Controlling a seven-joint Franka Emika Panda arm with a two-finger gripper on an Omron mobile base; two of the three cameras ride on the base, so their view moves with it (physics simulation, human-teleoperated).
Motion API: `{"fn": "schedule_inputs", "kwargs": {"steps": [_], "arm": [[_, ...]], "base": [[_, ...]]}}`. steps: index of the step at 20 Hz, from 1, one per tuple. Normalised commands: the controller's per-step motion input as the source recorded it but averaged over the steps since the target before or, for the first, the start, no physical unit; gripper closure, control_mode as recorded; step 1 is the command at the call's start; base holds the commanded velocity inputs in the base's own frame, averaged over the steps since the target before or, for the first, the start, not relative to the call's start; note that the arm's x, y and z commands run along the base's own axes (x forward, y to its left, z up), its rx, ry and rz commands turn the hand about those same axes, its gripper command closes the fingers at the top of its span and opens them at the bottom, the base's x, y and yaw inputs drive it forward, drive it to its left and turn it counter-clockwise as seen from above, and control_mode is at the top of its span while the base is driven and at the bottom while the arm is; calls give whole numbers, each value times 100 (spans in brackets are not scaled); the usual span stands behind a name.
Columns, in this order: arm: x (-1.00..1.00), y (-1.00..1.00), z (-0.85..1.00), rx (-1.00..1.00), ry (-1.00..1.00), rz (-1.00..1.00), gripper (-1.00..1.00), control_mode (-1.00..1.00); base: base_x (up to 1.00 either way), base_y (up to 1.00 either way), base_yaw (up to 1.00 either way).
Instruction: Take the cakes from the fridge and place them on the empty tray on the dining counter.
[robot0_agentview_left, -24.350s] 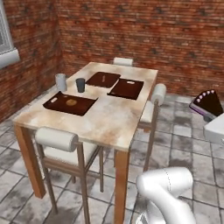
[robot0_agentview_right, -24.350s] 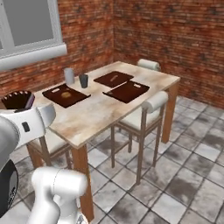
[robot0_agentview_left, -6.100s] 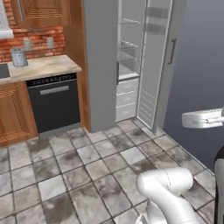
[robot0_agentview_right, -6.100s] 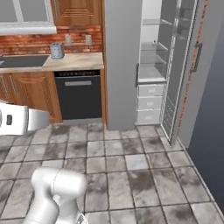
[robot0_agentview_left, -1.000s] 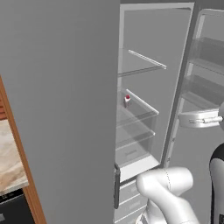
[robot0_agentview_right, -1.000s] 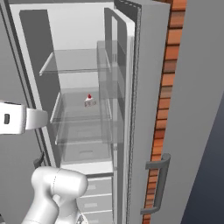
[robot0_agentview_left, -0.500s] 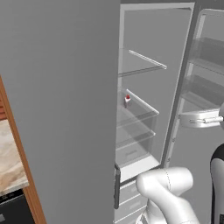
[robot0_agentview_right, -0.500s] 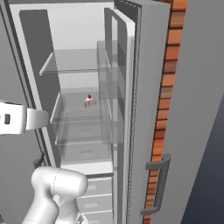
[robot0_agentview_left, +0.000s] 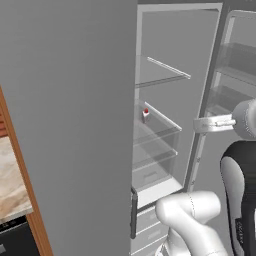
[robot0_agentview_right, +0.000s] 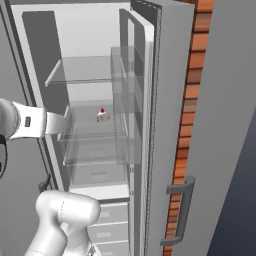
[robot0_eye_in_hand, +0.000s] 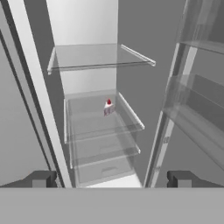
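The hand (robot0_eye_in_hand: 109, 179) is hanging spread and empty just outside the open fridge (robot0_eye_in_hand: 87, 26), facing in, while the white cake (robot0_eye_in_hand: 108, 107) is sitting well ahead of it, about halfway back on the middle glass shelf (robot0_eye_in_hand: 100, 124).

A red brick wall strip (robot0_agentview_right: 192, 100) runs down the right base view, a narrow column between the grey panels on either side of it. In the left base view, a wooden upright (robot0_agentview_left: 22, 175) slants along the left, brown and plain. Just left of that upright, at the picture's left edge, a piece of beige marble counter (robot0_agentview_left: 11, 185) shows, and under the counter's front edge sits the dark top corner of a black oven (robot0_agentview_left: 12, 240). Nothing is visible on the counter surface.
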Motion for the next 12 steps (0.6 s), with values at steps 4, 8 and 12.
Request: {"fn": "schedule_inputs", "kwargs": {"steps": [4,8,12], "arm": [[72,0,-19,0,0,0,-100,-100],[62,0,-28,0,0,0,-100,-100],[57,0,-31,0,1,1,-100,-100]], "base": [[0,0,0],[0,0,0],[0,0,0]]}}
